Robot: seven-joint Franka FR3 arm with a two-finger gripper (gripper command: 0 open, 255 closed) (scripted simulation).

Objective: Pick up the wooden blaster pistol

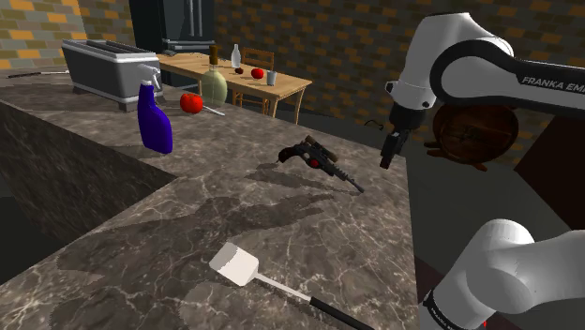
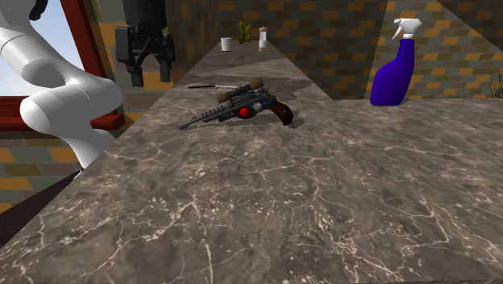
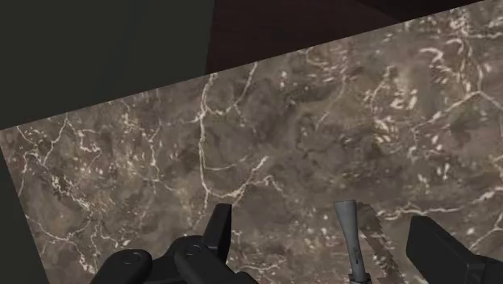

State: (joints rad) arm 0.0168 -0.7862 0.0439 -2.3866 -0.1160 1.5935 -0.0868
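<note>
White arm (image 1: 487,75) arched over, black claw (image 1: 387,155) pointing down.
In the shoulder view the arm rises from the lower right, folds at the elbow and reaches left. The claw hangs upright below the wrist, its two fingers (image 3: 219,234) standing well apart and clasping nothing.

Along the dark band of my white arm (image 1: 525,89), pale letters read "FRANKA EM", cut off by the shoulder view's right edge.

One blaster pistol (image 1: 319,158), one blue spray bottle (image 1: 155,120), one spatula (image 1: 239,264).
</note>
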